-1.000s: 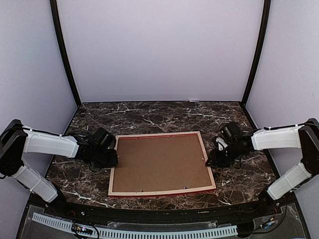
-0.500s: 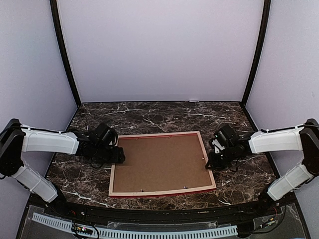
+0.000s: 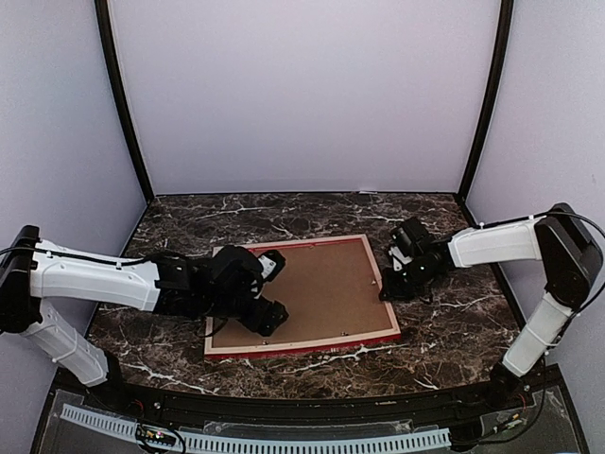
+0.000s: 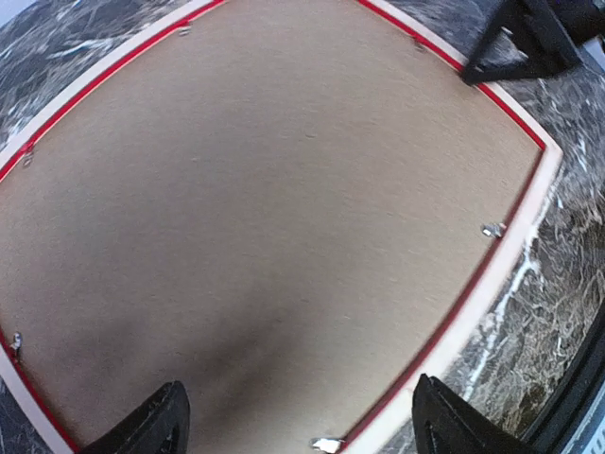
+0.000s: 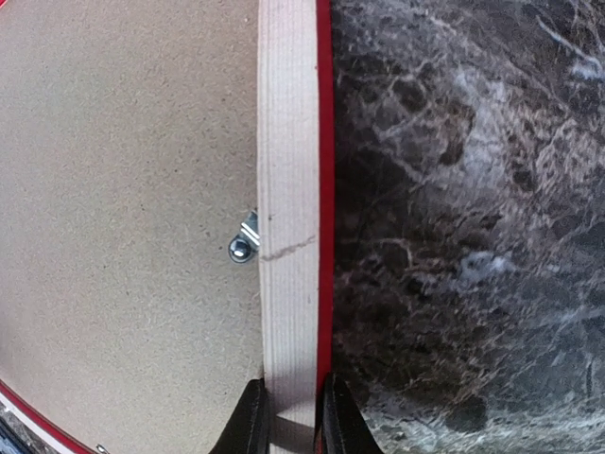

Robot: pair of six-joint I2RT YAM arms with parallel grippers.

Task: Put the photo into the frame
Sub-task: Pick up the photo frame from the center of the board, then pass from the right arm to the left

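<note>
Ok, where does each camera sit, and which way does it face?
Top external: above and behind the bases, looking down at the table; both arms show.
Left wrist: over the frame, facing its backing board; open left gripper at bottom.
Right wrist: facing down along the frame's right rail, right gripper pinching it.
Shared: left wrist also shows the right gripper.

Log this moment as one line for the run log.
left hand: open, over backing board | right hand: shut on frame right rail | frame: back up on table | photo: not visible
</note>
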